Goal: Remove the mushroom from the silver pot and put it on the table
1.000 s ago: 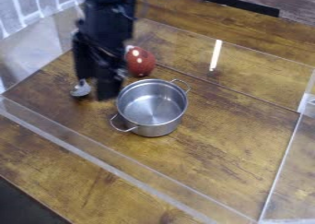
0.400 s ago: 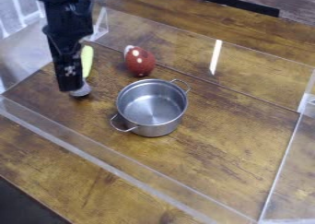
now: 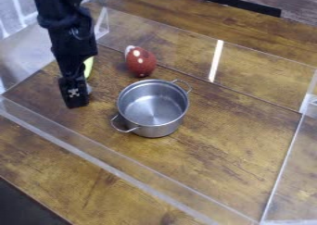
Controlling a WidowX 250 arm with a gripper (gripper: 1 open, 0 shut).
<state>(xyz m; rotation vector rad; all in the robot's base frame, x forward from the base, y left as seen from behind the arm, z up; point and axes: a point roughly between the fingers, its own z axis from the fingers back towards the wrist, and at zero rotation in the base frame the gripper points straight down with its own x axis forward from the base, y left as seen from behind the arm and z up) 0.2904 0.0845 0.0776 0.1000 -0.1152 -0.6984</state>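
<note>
Silver pot, seemingly empty, claw beside

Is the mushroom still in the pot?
No, the pot shows only its bare metal bottom and inner walls.

The robot arm is black all over, chunky at the top and thinner lower down, with little pale dots like buttons on its dark blocky end
</note>
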